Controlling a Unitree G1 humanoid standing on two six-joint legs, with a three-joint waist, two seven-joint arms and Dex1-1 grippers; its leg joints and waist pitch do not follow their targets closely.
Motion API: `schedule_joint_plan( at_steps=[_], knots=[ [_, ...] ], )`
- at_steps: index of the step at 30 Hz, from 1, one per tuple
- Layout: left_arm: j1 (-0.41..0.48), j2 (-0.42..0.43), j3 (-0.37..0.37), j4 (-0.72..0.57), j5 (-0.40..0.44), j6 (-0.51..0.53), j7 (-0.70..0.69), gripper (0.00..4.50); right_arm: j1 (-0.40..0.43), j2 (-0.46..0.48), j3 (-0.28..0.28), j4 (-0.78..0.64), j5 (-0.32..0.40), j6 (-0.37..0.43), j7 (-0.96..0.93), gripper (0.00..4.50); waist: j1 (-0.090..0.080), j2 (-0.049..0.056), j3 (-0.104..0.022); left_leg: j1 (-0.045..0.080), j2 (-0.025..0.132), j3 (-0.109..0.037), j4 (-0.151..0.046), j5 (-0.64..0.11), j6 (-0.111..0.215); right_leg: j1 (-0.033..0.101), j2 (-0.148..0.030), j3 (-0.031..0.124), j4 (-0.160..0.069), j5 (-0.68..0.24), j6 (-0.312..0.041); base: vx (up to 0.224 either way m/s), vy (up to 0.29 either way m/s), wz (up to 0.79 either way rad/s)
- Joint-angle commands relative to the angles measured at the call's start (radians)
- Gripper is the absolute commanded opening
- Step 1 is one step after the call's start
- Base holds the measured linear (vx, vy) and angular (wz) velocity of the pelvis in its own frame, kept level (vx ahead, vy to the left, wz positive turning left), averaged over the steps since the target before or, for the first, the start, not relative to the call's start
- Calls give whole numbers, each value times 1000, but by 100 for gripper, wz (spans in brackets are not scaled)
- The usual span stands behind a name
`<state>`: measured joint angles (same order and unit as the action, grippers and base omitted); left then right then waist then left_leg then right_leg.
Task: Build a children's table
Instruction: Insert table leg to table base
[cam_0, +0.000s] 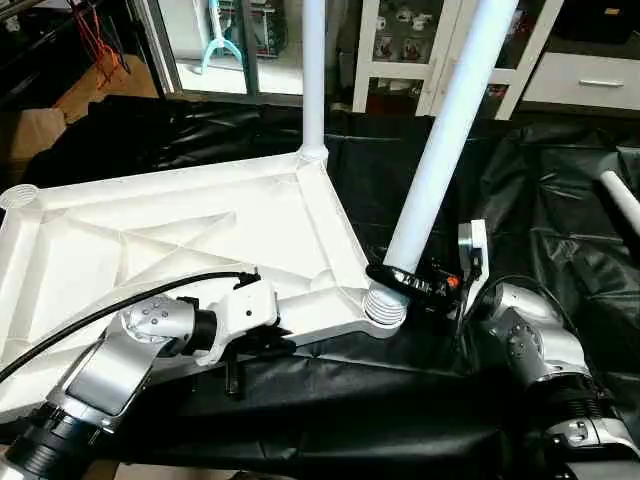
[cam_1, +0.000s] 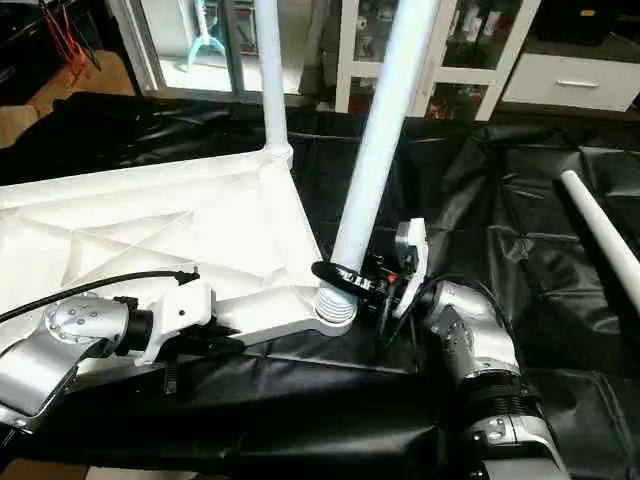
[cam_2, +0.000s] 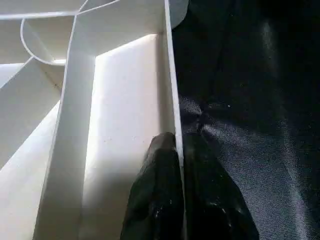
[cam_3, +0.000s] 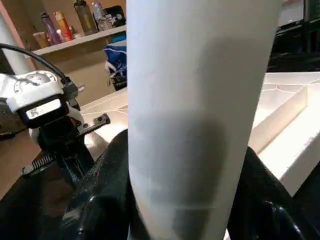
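Now the right claw (cam_0: 412, 282) clasps the leg (cam_0: 440, 150) just above its socket (cam_0: 385, 310).

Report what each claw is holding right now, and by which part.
Left claw pinches the tabletop by its near side wall. Right claw clasps the tilted leg just above its ribbed end at the corner socket.
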<state>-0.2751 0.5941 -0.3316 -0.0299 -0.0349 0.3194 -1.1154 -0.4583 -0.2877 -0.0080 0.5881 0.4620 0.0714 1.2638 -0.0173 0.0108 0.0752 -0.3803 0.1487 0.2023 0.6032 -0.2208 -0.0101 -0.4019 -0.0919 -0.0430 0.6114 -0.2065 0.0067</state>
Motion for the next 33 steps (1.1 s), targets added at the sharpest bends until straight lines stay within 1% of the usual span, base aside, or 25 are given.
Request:
schedule_joint_plan(
  at_steps=[1, 3, 4, 5, 6, 7, 8, 10, 11, 12, 13, 14, 15, 17, 18, 22, 24, 26, 27, 29, 30, 31, 32, 33],
  knots=[
    [27, -15, -74, 20, -8, -18, -47, 0, 33, -12, 54, 43, -89, -65, 0, 186, -3, -19, -29, 15, 89, -34, -90, -169, 94, 23, -67, 53, -84, -254, -288, 0, 0, 0],
    [27, -15, -73, 20, -6, -20, -44, 0, 43, -22, 73, 47, -126, -131, 5, 186, -4, -20, -27, 13, 89, -35, -92, -190, 83, 22, -67, 52, -87, -291, -277, 0, 0, 0],
    [27, -15, -73, 21, -4, -21, -43, 0, 53, -29, 88, 45, -147, -164, 19, 186, -4, -20, -27, 16, 91, -36, -94, -204, 75, 21, -67, 53, -89, -309, -271, 0, 0, 0],
    [27, -15, -74, 21, -4, -21, -42, 0, 59, -31, 93, 43, -154, -175, 24, 186, -3, -20, -25, 18, 92, -36, -96, -222, 67, 19, -67, 54, -92, -327, -266, 0, 0, 0],
    [27, -16, -74, 21, -2, -22, -41, 0, 67, -32, 97, 40, -159, -185, 26, 186, -4, -22, -24, 19, 92, -37, -98, -243, 60, 19, -68, 56, -94, -349, -262, 0, 0, 0],
    [28, -17, -74, 21, -1, -21, -39, 0, 77, -36, 104, 36, -168, -200, 33, 186, -3, -21, -23, 20, 92, -38, -99, -251, 56, 19, -68, 56, -95, -358, -260, 0, 0, 0],
    [29, -18, -75, 19, 1, -21, -36, 0, 97, -44, 119, 32, -185, -225, 43, 186, -3, -21, -27, 23, 92, -38, -98, -252, 52, 20, -67, 57, -95, -351, -260, 0, 0, 0],
    [31, -20, -76, 18, 3, -21, -33, 0, 112, -47, 124, 35, -189, -236, 51, 186, -1, -23, -26, 26, 92, -35, -99, -241, 58, 20, -65, 58, -94, -318, -266, 0, 0, 0],
    [32, -19, -76, 17, 3, -21, -33, 0, 119, -43, 117, 38, -182, -232, 45, 186, 0, -22, -24, 27, 93, -34, -100, -240, 60, 20, -65, 58, -94, -310, -270, 0, 0, 0],
    [32, -19, -76, 16, 4, -21, -32, 0, 122, -41, 112, 40, -176, -228, 41, 186, -1, -23, -25, 25, 92, -35, -100, -239, 62, 24, -66, 58, -93, -305, -273, 0, 0, 0],
    [32, -18, -74, 16, 3, -22, -32, 0, 130, -33, 92, 46, -157, -211, 25, 186, -1, -21, -24, 24, 93, -37, -102, -243, 61, 25, -66, 58, -93, -312, -273, 0, 0, 0],
    [32, -17, -73, 17, 3, -22, -32, 0, 135, -30, 81, 51, -147, -201, 18, 186, -1, -22, -26, 27, 93, -37, -102, -248, 59, 25, -66, 58, -94, -318, -272, 0, 0, 0],
    [31, -17, -72, 17, 4, -23, -33, 0, 137, -29, 78, 54, -143, -197, 14, 186, -1, -21, -26, 28, 93, -37, -102, -248, 58, 25, -66, 59, -94, -314, -273, 0, 0, 0],
    [31, -17, -68, 19, 3, -25, -34, 0, 148, -30, 70, 67, -132, -179, 7, 186, -1, -18, -26, 25, 93, -38, -103, -249, 56, 27, -66, 58, -93, -309, -274, 0, 0, 0],
    [30, -17, -68, 20, 3, -25, -35, 0, 152, -33, 71, 73, -131, -171, 11, 186, -2, -20, -27, 25, 92, -38, -103, -248, 57, 27, -65, 58, -93, -306, -274, 0, 0, 0],
    [26, -16, -68, 22, 0, -26, -39, 0, 166, -58, 90, 94, -140, -164, 44, 186, -1, -18, -27, 26, 92, -37, -104, -258, 55, 26, -65, 59, -96, -314, -270, 0, 0, 0],
    [26, -17, -68, 22, -5, -32, -43, 0, 174, -82, 110, 96, -156, -173, 81, 186, 1, -16, -27, 28, 93, -38, -106, -258, 54, 25, -63, 58, -95, -299, -269, 0, 0, 0],
    [29, -18, -63, 16, -17, -39, -50, 0, 180, -107, 131, 95, -175, -177, 127, 186, 2, -17, -30, 30, 93, -37, -106, -254, 54, 27, -62, 57, -94, -275, -272, 0, 0, 0],
    [31, -19, -62, 14, -22, -41, -52, 0, 182, -114, 137, 94, -181, -178, 140, 186, 3, -16, -31, 30, 93, -37, -105, -249, 57, 28, -61, 57, -93, -261, -274, 0, 0, 0],
    [31, -19, -62, 14, -22, -41, -52, 0, 182, -114, 137, 94, -181, -178, 140, 186, 5, -16, -34, 32, 93, -33, -105, -217, 74, 30, -60, 55, -91, -198, -284, 0, 0, 0],
    [31, -20, -59, 11, -28, -42, -56, 0, 181, -122, 142, 91, -181, -173, 155, 186, 6, -19, -34, 29, 92, -33, -106, -211, 80, 34, -60, 55, -91, -192, -286, 0, 0, 0],
    [31, -20, -59, 10, -29, -42, -56, 0, 181, -124, 143, 91, -182, -173, 157, 186, 7, -18, -35, 28, 93, -35, -106, -205, 82, 37, -62, 54, -89, -188, -287, 0, 0, 0],
    [29, -21, -55, 3, -41, -41, -66, 0, 180, -144, 155, 87, -187, -179, 190, 186, 8, -20, -35, 29, 94, -35, -106, -195, 89, 38, -62, 53, -90, -183, -290, 0, 0, 0],
    [28, -21, -54, 2, -43, -41, -67, 0, 179, -146, 155, 86, -188, -181, 193, 186, 9, -19, -34, 30, 94, -35, -106, -198, 91, 38, -63, 53, -91, -191, -290, 0, 0, 0]
  ],
)
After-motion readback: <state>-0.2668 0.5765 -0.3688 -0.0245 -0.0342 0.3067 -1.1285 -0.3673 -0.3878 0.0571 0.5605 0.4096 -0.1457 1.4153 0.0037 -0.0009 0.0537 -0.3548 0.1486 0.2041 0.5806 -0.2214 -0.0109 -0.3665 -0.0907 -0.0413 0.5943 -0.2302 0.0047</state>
